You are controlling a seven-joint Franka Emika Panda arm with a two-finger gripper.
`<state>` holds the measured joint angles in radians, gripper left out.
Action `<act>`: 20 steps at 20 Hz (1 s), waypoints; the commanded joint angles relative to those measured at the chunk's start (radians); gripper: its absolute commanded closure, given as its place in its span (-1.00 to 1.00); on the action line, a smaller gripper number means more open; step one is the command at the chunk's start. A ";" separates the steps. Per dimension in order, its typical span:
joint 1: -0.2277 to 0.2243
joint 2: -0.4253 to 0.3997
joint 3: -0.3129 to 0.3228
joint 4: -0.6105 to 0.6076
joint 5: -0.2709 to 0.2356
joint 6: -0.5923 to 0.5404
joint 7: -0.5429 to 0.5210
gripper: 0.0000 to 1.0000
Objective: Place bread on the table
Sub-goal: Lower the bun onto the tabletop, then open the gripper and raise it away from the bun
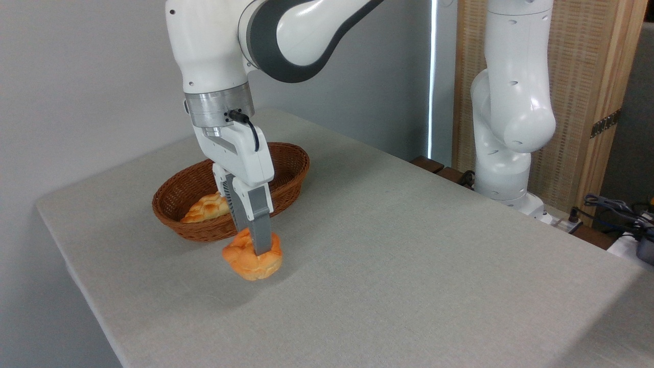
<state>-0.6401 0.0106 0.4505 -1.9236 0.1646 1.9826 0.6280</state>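
Bread [253,261], clamped in gripper [261,251] fingers near table [409,266] left edge; early release risked rolling toward basket [291,168].

Soft, even light — sharp; faint shadows

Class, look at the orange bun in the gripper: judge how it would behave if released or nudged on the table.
The bun looks rounded, so it may rock or roll briefly. The gripper pinches it with slim fingers, suggesting it is light. Its lobed top probably gives grip rather than slipping. Whether it already touches the table is unclear.
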 commanded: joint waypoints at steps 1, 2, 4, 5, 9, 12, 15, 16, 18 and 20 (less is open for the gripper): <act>-0.009 -0.008 0.002 0.008 0.026 -0.031 0.013 -0.20; -0.009 -0.006 0.002 0.005 0.026 -0.031 0.013 -0.35; -0.009 -0.003 0.002 0.003 0.026 -0.031 0.013 -0.68; -0.009 -0.001 0.002 0.002 0.026 -0.031 0.013 -0.72; -0.009 0.002 0.002 -0.003 0.026 -0.031 0.015 -1.00; -0.009 0.003 0.002 -0.003 0.026 -0.030 0.015 -1.00; -0.009 0.003 0.002 -0.003 0.026 -0.031 0.015 -1.00; -0.009 0.003 0.002 -0.003 0.026 -0.031 0.015 -1.00; -0.009 0.002 0.002 -0.002 0.024 -0.030 0.015 -1.00; -0.009 -0.006 0.004 0.006 0.013 -0.031 0.013 -1.00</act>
<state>-0.6433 0.0164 0.4503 -1.9293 0.1737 1.9690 0.6307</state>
